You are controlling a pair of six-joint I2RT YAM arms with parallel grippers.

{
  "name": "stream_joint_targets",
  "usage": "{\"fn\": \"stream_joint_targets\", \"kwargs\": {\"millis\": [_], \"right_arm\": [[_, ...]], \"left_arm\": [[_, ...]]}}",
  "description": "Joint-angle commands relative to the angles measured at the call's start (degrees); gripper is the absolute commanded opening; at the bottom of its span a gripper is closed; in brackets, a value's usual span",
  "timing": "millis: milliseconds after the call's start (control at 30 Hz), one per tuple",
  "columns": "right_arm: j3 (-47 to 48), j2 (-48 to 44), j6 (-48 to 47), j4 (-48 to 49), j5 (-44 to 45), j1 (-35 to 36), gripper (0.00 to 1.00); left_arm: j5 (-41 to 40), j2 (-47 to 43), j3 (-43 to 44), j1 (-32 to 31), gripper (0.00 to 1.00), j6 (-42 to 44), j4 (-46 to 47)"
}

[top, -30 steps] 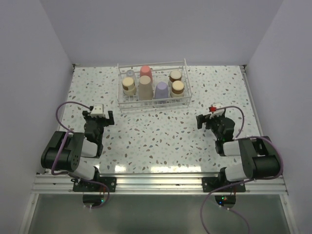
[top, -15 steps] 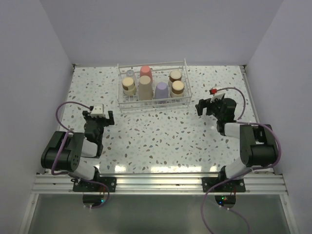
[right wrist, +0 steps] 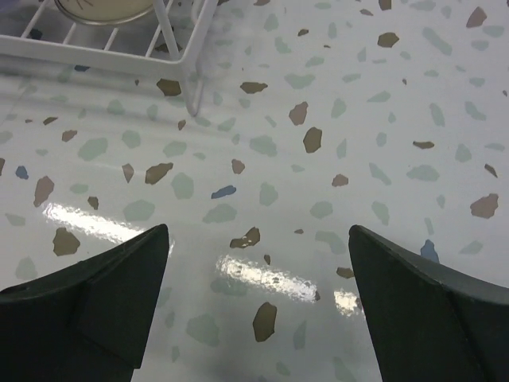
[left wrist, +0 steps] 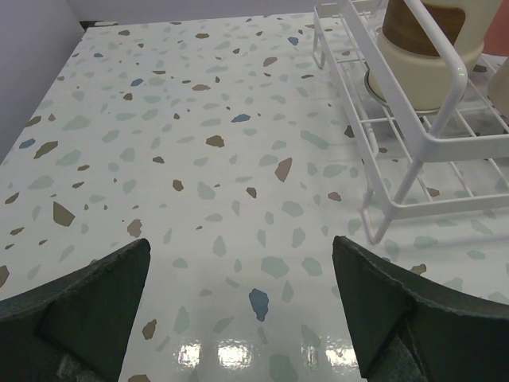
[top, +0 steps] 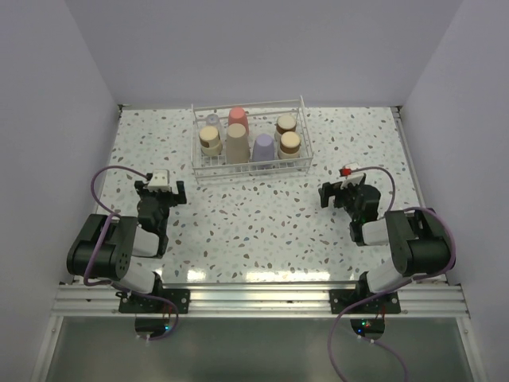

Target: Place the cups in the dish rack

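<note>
The dish rack [top: 250, 168] stands at the back middle of the table. In it stand upside-down cups: a coral-red cup [top: 238, 118], a larger beige cup [top: 237, 144], a lavender cup [top: 263, 148], three cream cups with tan bases [top: 289, 143] and a tiny clear cup [top: 211, 120]. My left gripper [top: 160, 193] is open and empty, near and left of the rack; the rack's corner [left wrist: 413, 151] shows in its wrist view. My right gripper [top: 340, 193] is open and empty, near and right of the rack [right wrist: 171, 48].
White walls close in the speckled table [top: 254, 223] at the back and both sides. A metal rail [top: 254, 298] runs along the near edge by the arm bases.
My right arm swung back toward the far right and then returned nearer; its gripper stays open and empty. The left arm and the cups have not moved.
</note>
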Motion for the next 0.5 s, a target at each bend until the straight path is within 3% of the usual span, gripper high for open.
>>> {"fn": "stream_joint_targets", "kwargs": {"millis": [0, 467], "right_arm": [[1.96, -0.81, -1.14, 5.05, 1.64, 0.21, 0.98], [1.88, -1.25, -1.23, 4.85, 1.55, 0.21, 0.98]], "left_arm": [[0.10, -0.08, 0.96, 0.01, 1.00, 1.29, 4.68], [0.10, -0.08, 1.05, 0.01, 1.00, 1.38, 4.59]]}}
